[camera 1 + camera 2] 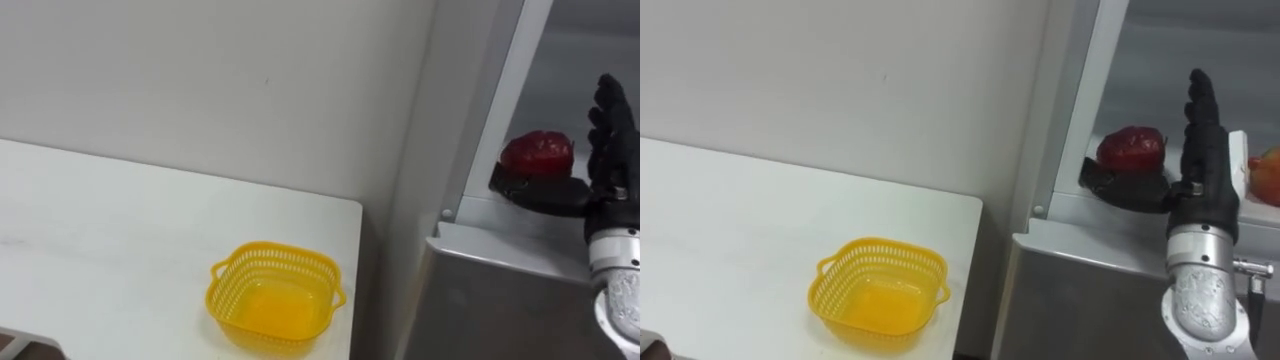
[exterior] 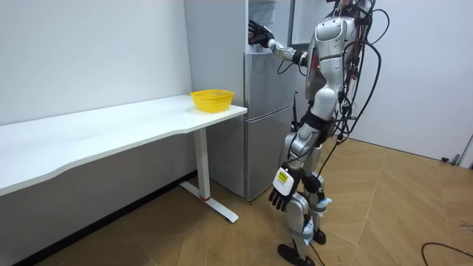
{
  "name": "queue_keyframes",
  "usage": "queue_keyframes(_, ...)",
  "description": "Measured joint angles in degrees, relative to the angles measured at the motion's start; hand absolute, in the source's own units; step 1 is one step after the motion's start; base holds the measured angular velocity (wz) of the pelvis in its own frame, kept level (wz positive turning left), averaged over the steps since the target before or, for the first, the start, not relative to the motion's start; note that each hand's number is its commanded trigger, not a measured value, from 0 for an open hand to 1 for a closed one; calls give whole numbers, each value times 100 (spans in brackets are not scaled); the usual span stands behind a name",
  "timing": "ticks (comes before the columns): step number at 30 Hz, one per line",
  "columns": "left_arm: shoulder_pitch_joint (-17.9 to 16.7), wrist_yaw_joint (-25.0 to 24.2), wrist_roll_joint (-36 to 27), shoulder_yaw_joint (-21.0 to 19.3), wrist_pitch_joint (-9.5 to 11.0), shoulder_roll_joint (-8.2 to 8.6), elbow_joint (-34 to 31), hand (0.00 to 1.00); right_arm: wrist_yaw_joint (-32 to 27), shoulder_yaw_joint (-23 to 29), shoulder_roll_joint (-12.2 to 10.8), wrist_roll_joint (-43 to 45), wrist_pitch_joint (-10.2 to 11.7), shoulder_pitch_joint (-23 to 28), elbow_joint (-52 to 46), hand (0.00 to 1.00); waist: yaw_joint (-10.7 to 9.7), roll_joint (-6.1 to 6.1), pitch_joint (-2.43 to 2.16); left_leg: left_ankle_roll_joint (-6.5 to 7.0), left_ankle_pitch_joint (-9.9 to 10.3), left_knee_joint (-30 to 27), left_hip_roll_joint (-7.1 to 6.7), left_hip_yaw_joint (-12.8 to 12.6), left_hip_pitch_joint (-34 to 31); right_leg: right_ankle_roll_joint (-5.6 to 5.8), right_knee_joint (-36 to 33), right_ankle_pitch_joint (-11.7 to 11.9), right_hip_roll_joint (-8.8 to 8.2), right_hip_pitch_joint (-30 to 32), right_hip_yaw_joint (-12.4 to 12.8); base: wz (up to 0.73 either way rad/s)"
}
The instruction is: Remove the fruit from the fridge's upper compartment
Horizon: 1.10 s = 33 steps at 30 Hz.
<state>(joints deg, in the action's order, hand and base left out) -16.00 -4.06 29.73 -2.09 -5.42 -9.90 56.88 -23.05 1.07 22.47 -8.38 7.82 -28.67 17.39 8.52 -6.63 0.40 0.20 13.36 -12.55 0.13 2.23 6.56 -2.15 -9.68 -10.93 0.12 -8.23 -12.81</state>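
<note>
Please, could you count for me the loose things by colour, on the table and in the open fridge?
Yellow: 1, the basket on the table.
Red: 1, the fruit in the fridge.
Orange-red: 1, a rounded thing beside it, cut off by the view's right edge.
Total: 3

Right arm raised, reaching forward from 5 o'clock. Right hand (image 1: 1205, 185) upright, fingers straight toward 12 o'clock, thumb splayed toward 9 o'clock. Left arm hangs at the side; left hand (image 2: 281, 198) low, fingers loose, pointing to 6 o'clock.
</note>
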Motion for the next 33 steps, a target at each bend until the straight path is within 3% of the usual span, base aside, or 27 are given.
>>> queue_keyframes(9,7,-119,38,-10,-54,-13,-27,0,344,-2,144,-2,-34,-135,296,0,8,-20,2,0,0,-11,-2,27,-3,0,15,-1,-4,24,-4,0)
queue_keyframes(14,7,-123,26,-10,-82,-30,-108,0,844,-45,394,-57,-40,-160,544,0,11,-72,15,-3,-2,-20,6,8,23,-6,11,3,-5,18,-1,0)
queue_keyframes(16,3,-132,24,-7,-136,-28,-101,0,1040,-43,401,-141,-48,-236,767,0,1,-111,-7,-3,-2,-20,8,-3,45,-6,8,3,-6,-15,2,0)
queue_keyframes(20,23,-163,24,2,-258,-23,-98,0,1482,-39,417,-249,-174,-584,1391,0,-17,-137,-2,-2,0,-12,0,-3,85,-2,6,1,-3,-73,13,0)
queue_keyframes(21,27,-163,23,1,-282,-26,-99,0,1543,-41,425,-256,-196,-620,1433,29,-17,-137,-1,-2,1,-2,0,-3,83,-1,5,0,-3,-71,14,0)
queue_keyframes(22,28,-162,23,0,-312,-41,-100,0,1641,-41,439,-276,-254,-670,1529,50,-15,-137,-2,-2,2,0,0,2,83,-1,1,0,-3,-71,8,3)
queue_keyframes(23,33,-162,10,2,-346,-50,-95,0,1735,-46,470,-307,-287,-717,1611,100,-19,-136,-1,-2,2,-1,0,16,75,-2,-2,1,-2,-72,10,4)
queue_keyframes(33,35,-150,-79,14,-596,-88,-81,0,2509,-245,804,-493,-426,-980,2063,100,-23,-162,-24,-5,0,-14,3,25,101,-12,-12,11,17,-144,7,0)
